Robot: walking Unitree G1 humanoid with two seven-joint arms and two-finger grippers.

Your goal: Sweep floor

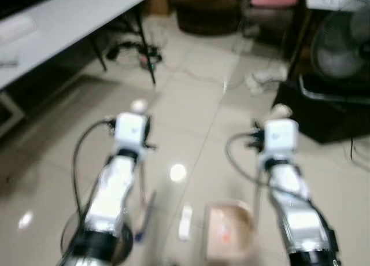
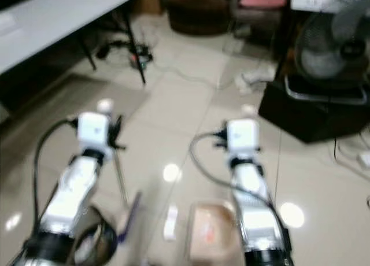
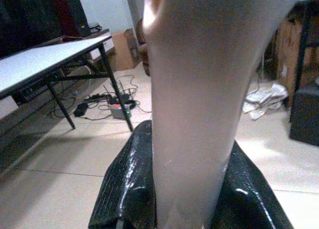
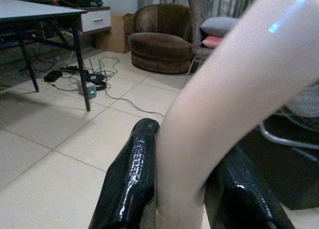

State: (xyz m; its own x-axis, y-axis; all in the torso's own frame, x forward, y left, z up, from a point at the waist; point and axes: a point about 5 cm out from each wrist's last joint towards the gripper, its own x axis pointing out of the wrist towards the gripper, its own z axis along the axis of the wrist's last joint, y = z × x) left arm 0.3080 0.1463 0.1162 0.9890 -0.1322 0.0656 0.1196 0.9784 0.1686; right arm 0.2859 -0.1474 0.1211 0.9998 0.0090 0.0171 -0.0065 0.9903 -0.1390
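Observation:
My left gripper is shut on a pale broom handle, whose rounded top shows just above the wrist. A thin rod runs from it down toward the floor, where a blurred bluish broom part lies. My right gripper is shut on a second pale handle with its knob on top. Below that arm a tan dustpan rests on the beige tiles. A small white scrap lies just left of the dustpan.
A white table on black legs stands at the left, with cables and a power strip beneath it. A brown armchair is at the back. A fan on a black base stands right, white clutter beside it.

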